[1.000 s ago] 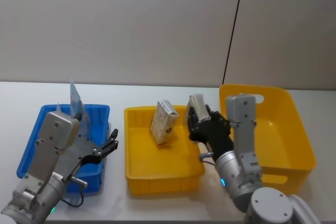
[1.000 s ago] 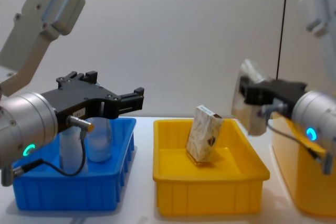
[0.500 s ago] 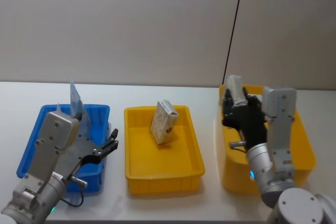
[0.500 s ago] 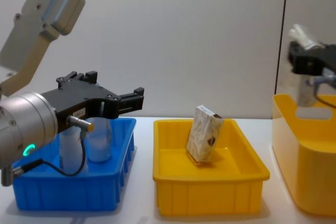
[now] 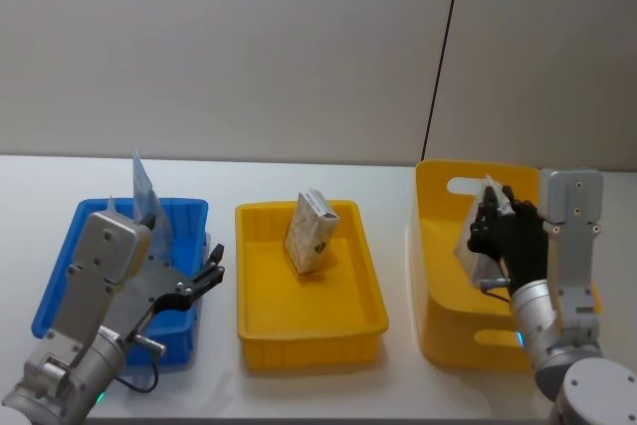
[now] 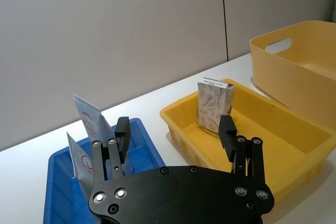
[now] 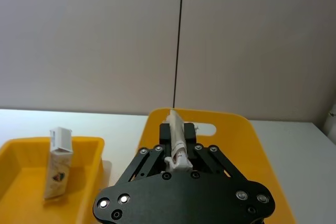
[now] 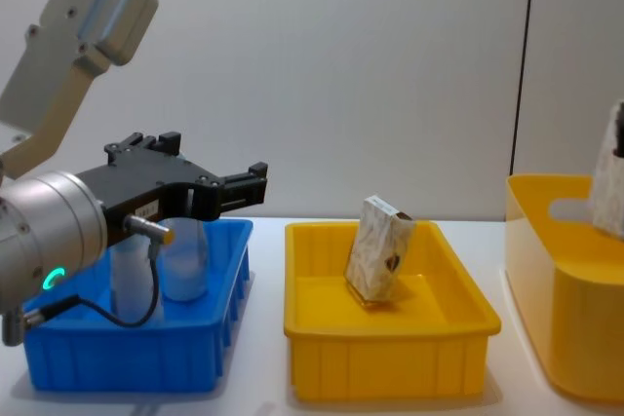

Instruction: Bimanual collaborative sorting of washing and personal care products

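**Right arm's loaded**

Head view: white table [image 5: 299,390], grey panelled wall [image 5: 249,47]. The right gripper [image 5: 495,236] pinches a small beige-white patterned pack [image 5: 476,248] over the deep yellow plastic bin [image 5: 438,296]. Left wrist view: the left gripper [image 6: 174,132] gapes wide above the blue plastic tray [image 6: 60,182].

Lab/test bench prob.: bare grey panel wall [image 5: 249,47], white table [image 5: 299,172], plastic bins [image 5: 309,345].

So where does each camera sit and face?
Head: high, looking down at blue tray, yellow tray, bin; left gripper, right gripper show.
Left wrist: behind open left gripper, facing both trays.
Right wrist: behind right gripper and its gripped pack, facing the bin.
Chest: low, looking forward; left gripper shows.
All share the yellow tray's upright pack.
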`<move>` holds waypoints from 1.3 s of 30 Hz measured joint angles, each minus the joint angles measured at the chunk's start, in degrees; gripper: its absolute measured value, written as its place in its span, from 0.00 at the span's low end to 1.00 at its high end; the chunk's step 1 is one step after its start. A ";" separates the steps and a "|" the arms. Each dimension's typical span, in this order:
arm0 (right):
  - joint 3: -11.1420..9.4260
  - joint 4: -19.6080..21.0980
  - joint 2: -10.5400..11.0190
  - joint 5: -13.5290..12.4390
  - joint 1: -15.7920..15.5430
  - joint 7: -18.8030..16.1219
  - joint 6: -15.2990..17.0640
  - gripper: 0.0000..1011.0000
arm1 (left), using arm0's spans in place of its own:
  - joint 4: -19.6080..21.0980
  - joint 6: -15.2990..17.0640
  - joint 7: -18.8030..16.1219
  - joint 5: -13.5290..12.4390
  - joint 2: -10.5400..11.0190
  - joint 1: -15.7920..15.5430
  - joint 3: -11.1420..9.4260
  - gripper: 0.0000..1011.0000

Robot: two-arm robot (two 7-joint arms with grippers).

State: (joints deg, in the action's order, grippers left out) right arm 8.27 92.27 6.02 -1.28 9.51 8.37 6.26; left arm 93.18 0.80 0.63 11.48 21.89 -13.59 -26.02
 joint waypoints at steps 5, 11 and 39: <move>-0.59 -0.91 0.22 -0.18 0.13 -0.57 0.79 0.07 | 0.00 0.00 0.00 0.00 0.00 0.00 0.00 0.99; -1.02 -2.75 0.32 -0.15 0.84 -1.17 0.91 0.17 | 0.00 0.00 0.00 0.00 0.00 0.00 0.00 0.99; -2.52 -7.10 -0.24 2.01 3.35 -1.22 -2.32 0.99 | 0.00 0.00 0.00 0.00 0.00 0.00 0.00 0.99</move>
State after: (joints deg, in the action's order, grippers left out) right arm 5.75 85.17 5.78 0.73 12.87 7.15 3.94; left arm 93.18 0.80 0.63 11.48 21.89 -13.59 -26.02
